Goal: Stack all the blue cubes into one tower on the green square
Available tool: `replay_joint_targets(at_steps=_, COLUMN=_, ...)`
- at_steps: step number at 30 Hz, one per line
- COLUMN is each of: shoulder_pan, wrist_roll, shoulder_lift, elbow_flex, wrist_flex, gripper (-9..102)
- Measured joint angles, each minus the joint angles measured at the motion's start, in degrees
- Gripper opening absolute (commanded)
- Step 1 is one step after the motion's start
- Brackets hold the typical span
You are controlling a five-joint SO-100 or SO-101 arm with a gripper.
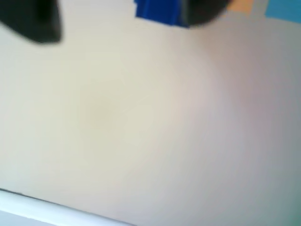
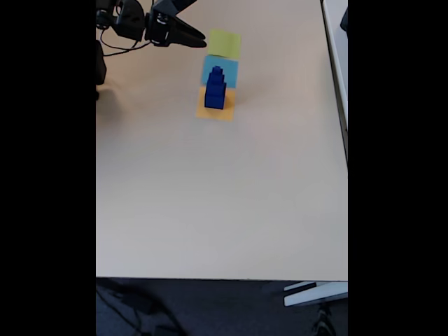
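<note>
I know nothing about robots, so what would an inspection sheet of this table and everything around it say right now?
Surface: pale beige table, bare apart from the items below.
Job's things: blue cubes stacked in a tower standing on the orange square, not on the green square, which is bare; a light-blue square lies between them.
Clutter: nothing seen.
Grippers: gripper at the table's far left corner in the fixed view, pointing toward the green square; whether the jaws are open is unclear.
Cables: black cable by the arm.
Surroundings: dark floor, white edge beside the table.
</note>
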Motion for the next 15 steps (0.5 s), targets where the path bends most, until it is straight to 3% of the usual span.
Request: replay_joint_targets(at_steps=15, shoulder_pan=0.5, wrist_roll=4.3, shoulder_lift=-20.3, elbow_flex=-16.0, wrist_flex=2.5, gripper=10)
